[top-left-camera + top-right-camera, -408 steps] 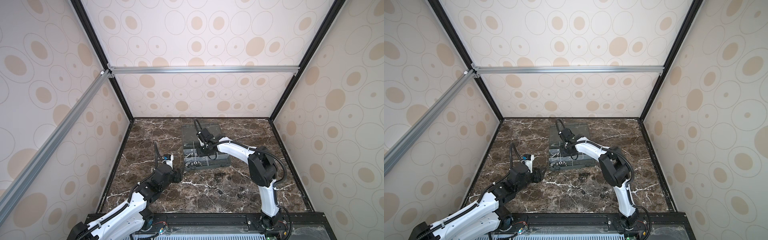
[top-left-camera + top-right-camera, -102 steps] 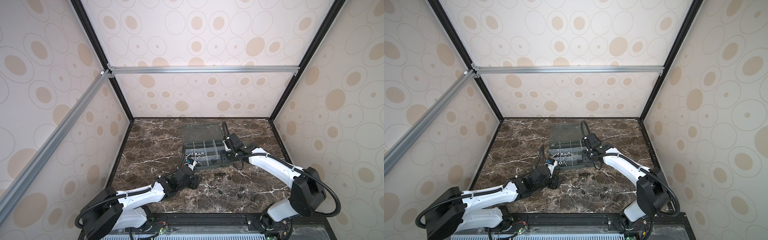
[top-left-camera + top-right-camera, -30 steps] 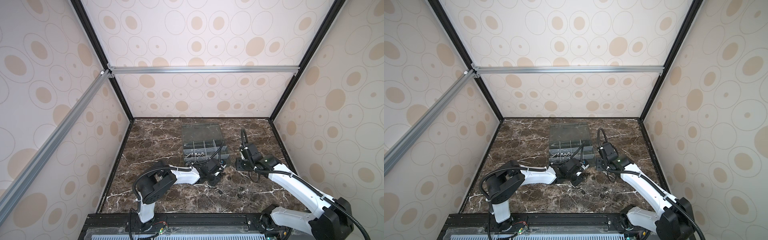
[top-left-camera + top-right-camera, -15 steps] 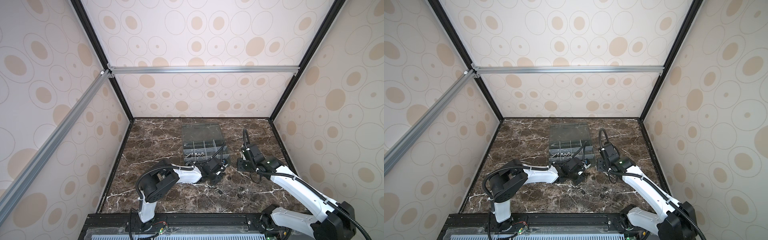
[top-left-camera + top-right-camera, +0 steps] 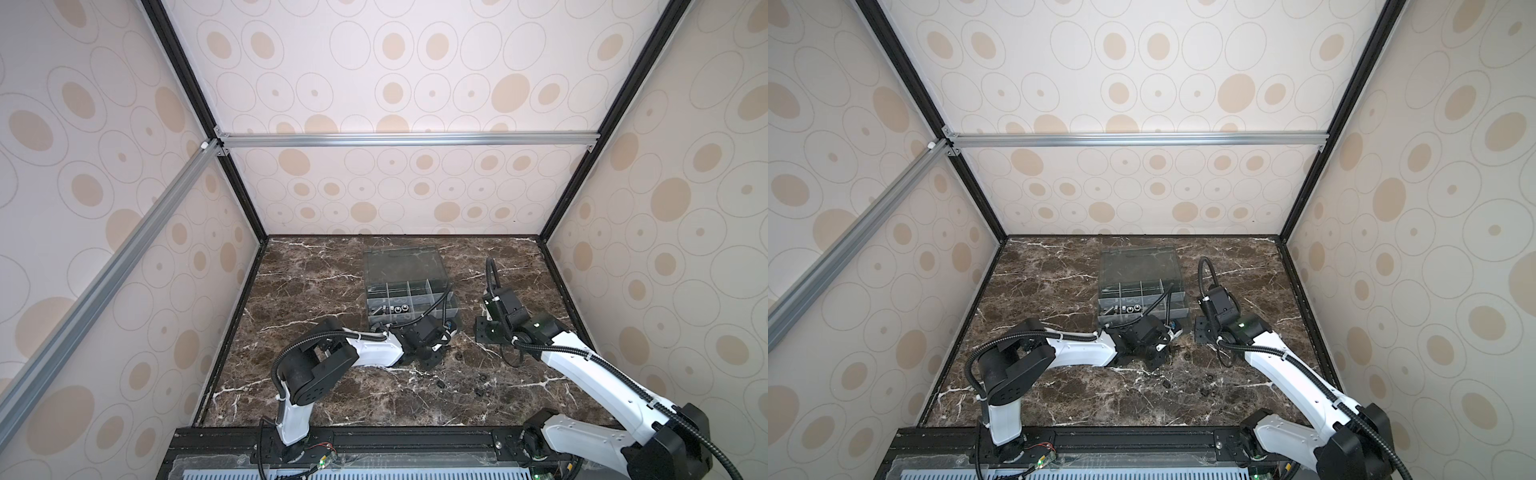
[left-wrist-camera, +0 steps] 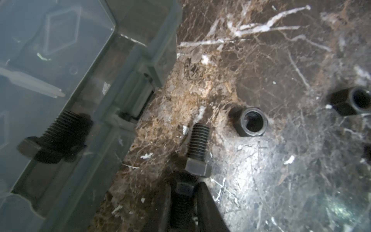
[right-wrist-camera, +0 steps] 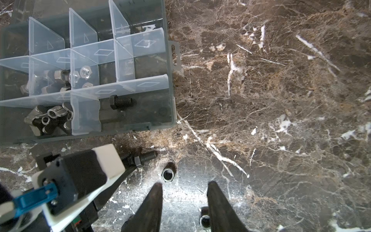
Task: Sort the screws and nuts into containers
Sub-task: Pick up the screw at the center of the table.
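Note:
My left gripper (image 6: 183, 198) is down at the table by the front right corner of the grey organiser box (image 7: 169, 80), shut on a black screw (image 6: 183, 189). A second black screw (image 6: 197, 148) lies on the marble just past its tips. A black nut (image 6: 252, 122) stands beside that screw. My right gripper (image 7: 185, 186) hovers open over the table, with that same nut (image 7: 168, 174) just ahead of its fingers and another nut (image 7: 204, 221) beside one finger. The box's containers hold silver nuts (image 7: 85, 72), silver screws (image 7: 48, 80), winged nuts (image 7: 52, 118) and one black screw (image 7: 120, 101).
The box's clear lid (image 5: 401, 264) lies open flat behind it. Small black pieces (image 5: 483, 377) lie loose on the marble in front of the arms. Both arms (image 5: 1084, 349) reach in from the front rail, their bases well apart. Patterned walls enclose the table on three sides.
My left gripper's jaws have closed on the black screw. Both arms have moved well across; the left gripper has come down to the table and the right one has risen.

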`<action>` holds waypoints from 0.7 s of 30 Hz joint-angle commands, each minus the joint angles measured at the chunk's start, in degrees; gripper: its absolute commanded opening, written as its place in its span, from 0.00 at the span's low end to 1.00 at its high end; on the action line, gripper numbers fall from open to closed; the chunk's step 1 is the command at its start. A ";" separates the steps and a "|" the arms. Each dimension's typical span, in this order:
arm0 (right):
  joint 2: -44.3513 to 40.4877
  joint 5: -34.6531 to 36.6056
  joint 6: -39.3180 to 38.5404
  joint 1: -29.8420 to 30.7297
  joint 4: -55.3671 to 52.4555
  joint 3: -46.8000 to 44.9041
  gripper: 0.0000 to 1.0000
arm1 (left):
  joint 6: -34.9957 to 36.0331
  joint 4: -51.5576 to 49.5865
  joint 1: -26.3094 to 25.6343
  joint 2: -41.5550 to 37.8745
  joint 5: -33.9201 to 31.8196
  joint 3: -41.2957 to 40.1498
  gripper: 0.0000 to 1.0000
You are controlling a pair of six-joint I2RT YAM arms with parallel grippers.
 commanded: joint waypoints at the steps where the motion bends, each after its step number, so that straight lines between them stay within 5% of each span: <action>1: -0.84 1.21 0.47 -0.55 -1.29 -0.58 0.40 | 1.06 -2.73 -0.58 -0.39 1.58 -2.73 0.18; 21: -1.36 1.33 0.23 -0.85 -1.91 -0.22 0.40 | -1.97 -1.50 1.39 -10.67 -0.04 -0.71 0.07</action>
